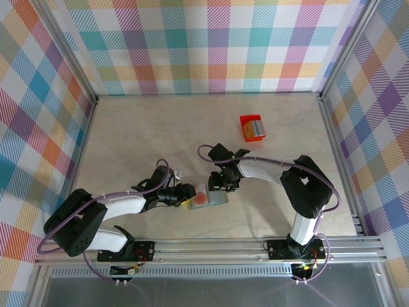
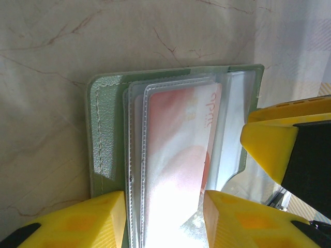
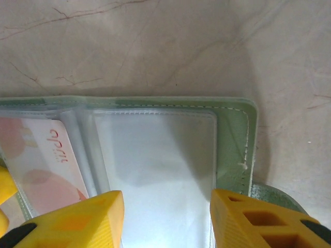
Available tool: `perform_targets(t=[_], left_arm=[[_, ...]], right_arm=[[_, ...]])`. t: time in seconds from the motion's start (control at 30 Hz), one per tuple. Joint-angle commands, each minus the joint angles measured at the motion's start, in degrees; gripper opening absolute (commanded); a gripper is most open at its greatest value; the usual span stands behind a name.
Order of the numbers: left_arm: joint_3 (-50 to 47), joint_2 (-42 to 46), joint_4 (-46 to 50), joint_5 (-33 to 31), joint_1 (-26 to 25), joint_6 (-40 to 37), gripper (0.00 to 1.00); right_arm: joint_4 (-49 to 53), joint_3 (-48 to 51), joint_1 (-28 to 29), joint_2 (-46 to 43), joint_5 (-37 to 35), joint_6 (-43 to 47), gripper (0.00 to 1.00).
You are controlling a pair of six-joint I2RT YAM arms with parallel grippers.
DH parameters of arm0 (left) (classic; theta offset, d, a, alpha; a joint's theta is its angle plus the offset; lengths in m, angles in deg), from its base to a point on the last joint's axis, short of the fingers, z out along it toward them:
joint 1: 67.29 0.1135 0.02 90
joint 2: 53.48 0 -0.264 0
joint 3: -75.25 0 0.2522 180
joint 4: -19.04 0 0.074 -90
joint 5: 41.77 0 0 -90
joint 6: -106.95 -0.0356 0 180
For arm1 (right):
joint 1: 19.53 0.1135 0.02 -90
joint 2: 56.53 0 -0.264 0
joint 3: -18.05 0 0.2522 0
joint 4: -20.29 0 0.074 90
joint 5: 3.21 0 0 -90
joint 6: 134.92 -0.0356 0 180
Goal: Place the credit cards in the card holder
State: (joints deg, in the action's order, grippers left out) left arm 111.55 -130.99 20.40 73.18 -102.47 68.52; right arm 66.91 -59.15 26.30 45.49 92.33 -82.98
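Card holder [image 1: 216, 199]: open flat on table [image 1: 140, 141], 6 o'clock of centre, between both grippers; likely light and limp, clear sleeves glossy, probably slippery; best pinned at stitched green edge. Credit card [image 2: 181, 144]: red-marked, thin, inside 9 o'clock sleeve. Left gripper [image 2: 163, 206]: jaws astride that sleeve, grip undeterminable. Right gripper [image 3: 165, 206]: jaws parted over empty 3 o'clock sleeve.

One camera looks down from high behind over the whole table [image 1: 147, 134]; both wrist cameras peer closely onto the same card holder [image 2: 103, 134].
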Motion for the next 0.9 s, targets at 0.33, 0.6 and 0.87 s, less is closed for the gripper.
perform_targets(t=[0.33, 0.6, 0.87], left_arm=[[-1.19, -0.44, -0.91, 0.18, -0.42, -0.31, 0.43], [-1.19, -0.62, -1.13, 0.01, -0.41, -0.33, 0.43], [-1.1, -0.96, -1.4, 0.09, -0.42, -0.24, 0.43]], right_arm=[[-5.19, 1.88, -0.36, 2.33, 5.74, 0.7, 0.47], [-9.32, 3.49, -0.55, 0.14, 9.26, -0.46, 0.43], [-11.13, 4.68, -0.56, -1.52, 10.76, -1.92, 0.41]])
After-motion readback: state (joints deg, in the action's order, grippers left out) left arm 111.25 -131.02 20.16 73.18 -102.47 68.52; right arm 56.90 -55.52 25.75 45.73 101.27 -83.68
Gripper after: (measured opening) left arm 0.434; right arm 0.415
